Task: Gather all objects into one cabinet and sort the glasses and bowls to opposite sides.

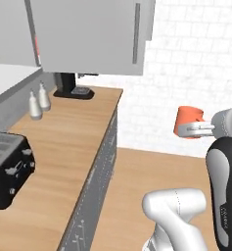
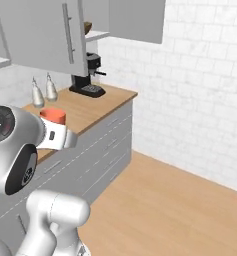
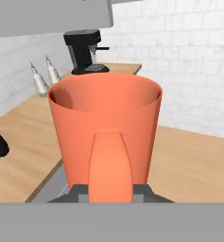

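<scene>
An orange-red cup (image 3: 106, 118) is held upright in my gripper (image 1: 194, 128), which is shut on its handle. The cup (image 1: 187, 120) hangs in the air over the floor, to the right of the counter's end and below the wall cabinet's height. From the right, the cup (image 2: 53, 117) sits just above the hand (image 2: 56, 136). The wall cabinet's tall grey door (image 1: 88, 34) stands open, with its bar handle (image 1: 136, 33) showing. On the white shelf (image 2: 99, 35) behind the door (image 2: 40, 35), the edge of the brown wooden bowl (image 2: 87, 27) peeks out. The other cup and the tumbler are hidden.
A wooden counter (image 1: 68, 132) over grey base cabinets (image 2: 102, 145) carries a black coffee machine (image 1: 72, 86), two white bottles (image 1: 39, 100) and a black toaster (image 1: 7, 169). A white brick wall (image 2: 200, 75) stands behind the open wooden floor (image 2: 165, 210).
</scene>
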Motion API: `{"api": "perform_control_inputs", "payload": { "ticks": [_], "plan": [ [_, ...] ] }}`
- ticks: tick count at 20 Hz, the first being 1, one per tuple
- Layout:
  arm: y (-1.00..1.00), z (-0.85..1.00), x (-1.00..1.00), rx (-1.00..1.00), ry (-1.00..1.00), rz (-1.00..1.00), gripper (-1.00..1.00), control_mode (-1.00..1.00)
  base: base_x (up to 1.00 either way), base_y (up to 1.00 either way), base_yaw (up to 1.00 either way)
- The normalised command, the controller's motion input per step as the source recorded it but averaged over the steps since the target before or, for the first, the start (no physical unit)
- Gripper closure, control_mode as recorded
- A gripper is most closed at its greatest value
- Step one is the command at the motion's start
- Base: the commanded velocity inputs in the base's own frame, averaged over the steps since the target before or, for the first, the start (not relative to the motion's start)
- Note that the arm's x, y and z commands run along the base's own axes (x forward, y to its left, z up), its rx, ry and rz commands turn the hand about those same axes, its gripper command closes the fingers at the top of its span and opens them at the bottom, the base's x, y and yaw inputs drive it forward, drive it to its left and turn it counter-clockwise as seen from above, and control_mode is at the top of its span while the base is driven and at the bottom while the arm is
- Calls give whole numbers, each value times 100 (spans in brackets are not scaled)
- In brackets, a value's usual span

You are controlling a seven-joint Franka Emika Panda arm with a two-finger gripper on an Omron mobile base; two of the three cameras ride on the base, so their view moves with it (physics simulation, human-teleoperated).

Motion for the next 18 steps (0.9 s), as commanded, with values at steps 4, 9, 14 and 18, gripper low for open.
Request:
{"api": "perform_control_inputs", "payload": {
  "ticks": [4, 9, 14, 18],
  "plan": [
    [0, 0, 0, 0, 0, 0, 100, 100, 100, -51, 0],
    [0, 0, 0, 0, 0, 0, 100, 100, 99, -58, 0],
    [0, 0, 0, 0, 0, 0, 100, 100, 100, -43, 4],
    [0, 0, 0, 0, 0, 0, 100, 100, 100, -10, 23]
  ]
}}
